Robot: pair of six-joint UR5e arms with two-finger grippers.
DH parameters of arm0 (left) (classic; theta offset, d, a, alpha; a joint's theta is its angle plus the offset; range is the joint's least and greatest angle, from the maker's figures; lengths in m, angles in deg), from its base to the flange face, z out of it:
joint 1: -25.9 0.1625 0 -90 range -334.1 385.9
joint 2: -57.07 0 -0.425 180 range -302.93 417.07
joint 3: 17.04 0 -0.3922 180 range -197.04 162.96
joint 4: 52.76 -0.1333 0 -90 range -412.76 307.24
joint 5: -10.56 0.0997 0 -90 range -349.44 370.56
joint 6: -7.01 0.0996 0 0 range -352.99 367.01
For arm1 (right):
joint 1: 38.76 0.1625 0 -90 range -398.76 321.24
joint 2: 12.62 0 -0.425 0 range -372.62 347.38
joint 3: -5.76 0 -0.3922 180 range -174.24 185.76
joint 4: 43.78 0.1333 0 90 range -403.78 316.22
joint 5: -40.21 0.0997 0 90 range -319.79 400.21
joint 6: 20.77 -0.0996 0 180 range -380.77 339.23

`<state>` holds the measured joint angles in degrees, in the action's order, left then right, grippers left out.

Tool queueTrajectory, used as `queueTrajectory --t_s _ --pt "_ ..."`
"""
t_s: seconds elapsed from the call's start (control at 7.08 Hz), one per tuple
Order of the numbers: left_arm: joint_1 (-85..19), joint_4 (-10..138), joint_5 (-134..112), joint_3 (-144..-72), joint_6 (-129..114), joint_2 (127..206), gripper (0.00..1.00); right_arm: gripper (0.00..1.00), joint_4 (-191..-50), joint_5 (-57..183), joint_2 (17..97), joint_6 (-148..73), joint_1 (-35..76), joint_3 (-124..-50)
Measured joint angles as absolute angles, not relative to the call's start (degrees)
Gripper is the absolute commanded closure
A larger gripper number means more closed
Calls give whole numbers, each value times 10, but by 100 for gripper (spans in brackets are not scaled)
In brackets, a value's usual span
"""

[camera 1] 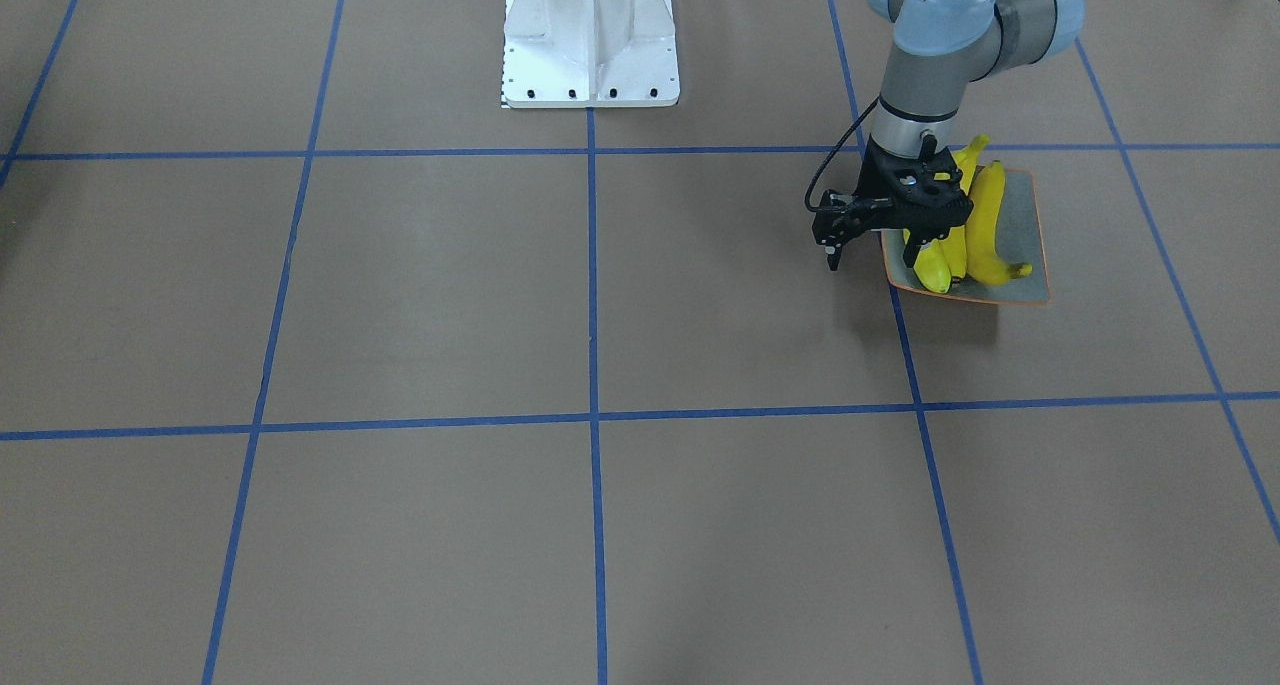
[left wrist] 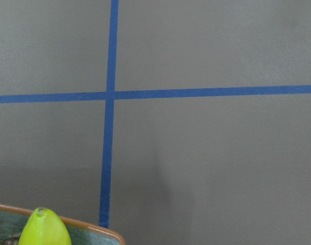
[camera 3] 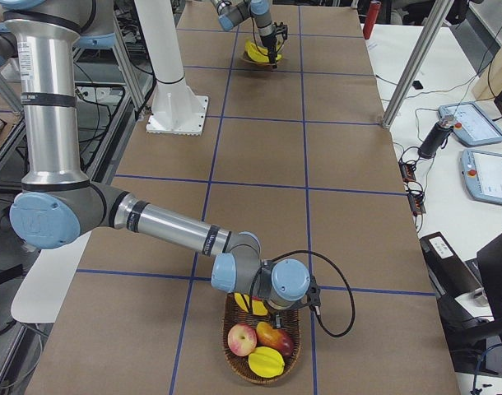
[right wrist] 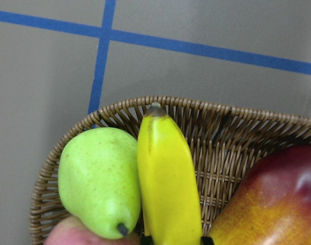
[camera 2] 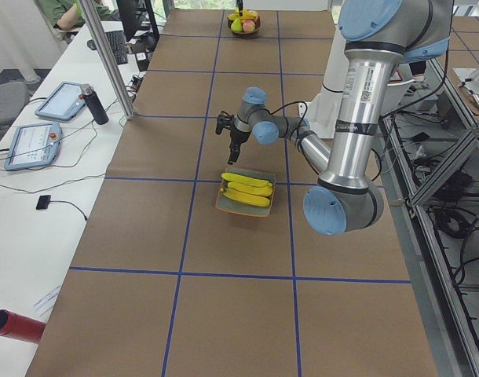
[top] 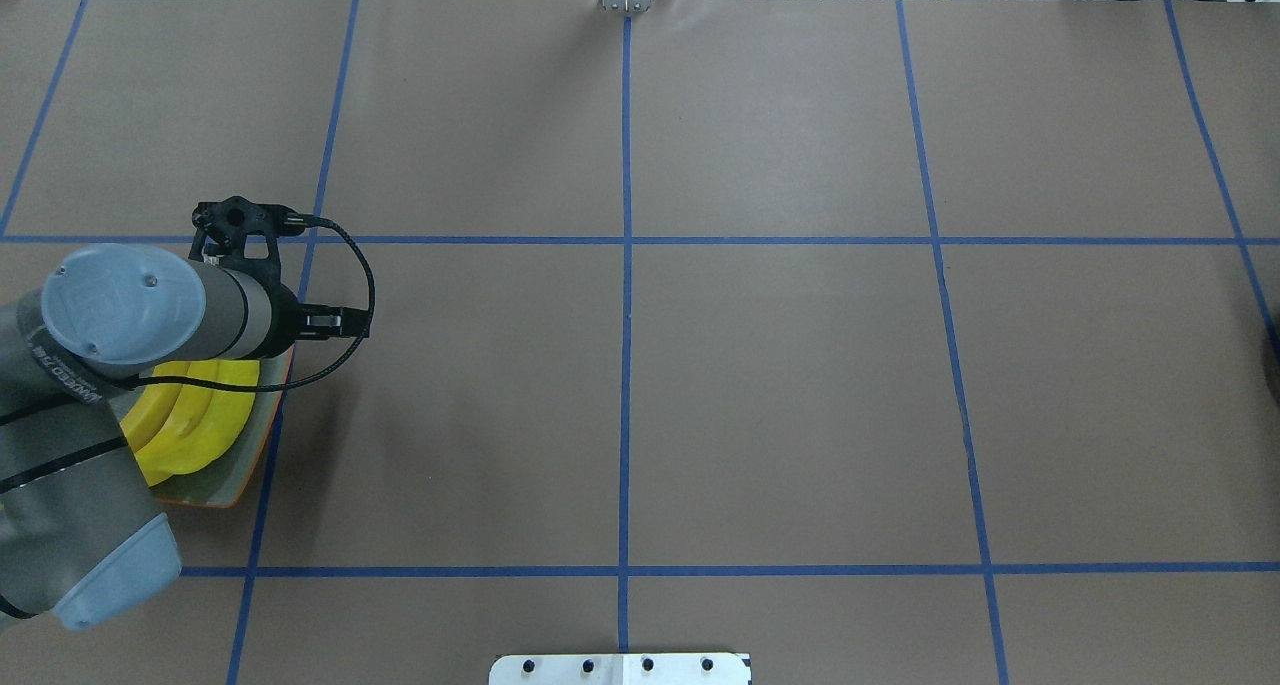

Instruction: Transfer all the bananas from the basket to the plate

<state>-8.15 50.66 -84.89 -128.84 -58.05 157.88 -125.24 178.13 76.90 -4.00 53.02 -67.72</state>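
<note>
Three yellow bananas (camera 1: 988,215) lie side by side on the grey-blue, orange-rimmed plate (camera 1: 1025,225). My left gripper (camera 1: 925,250) hovers over the plate's edge, open and holding nothing. The left wrist view catches only one banana tip (left wrist: 43,229) and the plate rim (left wrist: 94,232). At the table's other end stands the wicker basket (right wrist: 216,132) with one banana (right wrist: 168,173) in it. My right gripper (right wrist: 173,240) reaches down into the basket, and its fingertips press both sides of that banana.
In the basket a green pear (right wrist: 97,178) touches the banana, with a red-yellow mango (right wrist: 273,204) on the other side and an apple (camera 3: 241,337) nearer. The white robot base (camera 1: 590,40) stands mid-table. Tablets and a bottle sit on a side table (camera 2: 35,157).
</note>
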Motion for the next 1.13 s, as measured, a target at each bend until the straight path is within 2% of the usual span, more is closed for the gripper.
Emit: queueTrajectory --t_s 0.42,0.85,1.13 --pt "-80 507 -849 -1290 -586 1579 0 100 -1264 1785 770 -26 570 -701" --pt "-79 508 -849 -1290 -588 1579 0 100 -1403 1790 763 -23 610 -829" --pt "-79 518 -851 -1290 -588 1588 0 100 -1502 1818 722 -29 610 -882"
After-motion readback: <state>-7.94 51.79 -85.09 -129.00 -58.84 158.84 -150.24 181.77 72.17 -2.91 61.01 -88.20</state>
